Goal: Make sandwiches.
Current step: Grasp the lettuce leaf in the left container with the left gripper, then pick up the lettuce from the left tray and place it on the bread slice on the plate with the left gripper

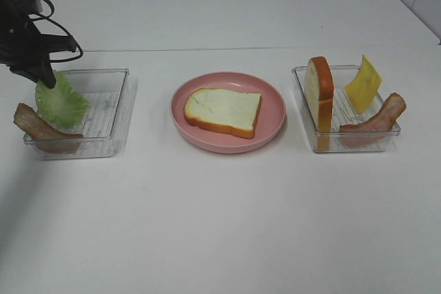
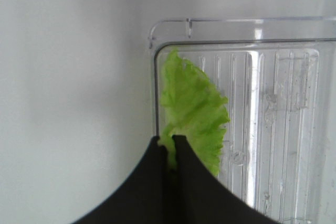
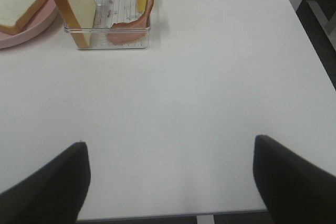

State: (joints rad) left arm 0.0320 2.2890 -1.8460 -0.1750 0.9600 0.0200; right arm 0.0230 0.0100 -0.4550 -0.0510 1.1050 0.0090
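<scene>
While the left arm's black claw [image 2: 169, 145] pinches shut on the stem edge of the ruffled green toy lettuce leaf [image 2: 193, 100] over the clear ribbed plastic tray [image 2: 210, 20], the leaf looks light and floppy, best held there, and the right claw [image 3: 168, 142] gapes wide, empty

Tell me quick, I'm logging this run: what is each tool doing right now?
Left tool: shut on the lettuce leaf.
Right tool: open, holding nothing.
</scene>
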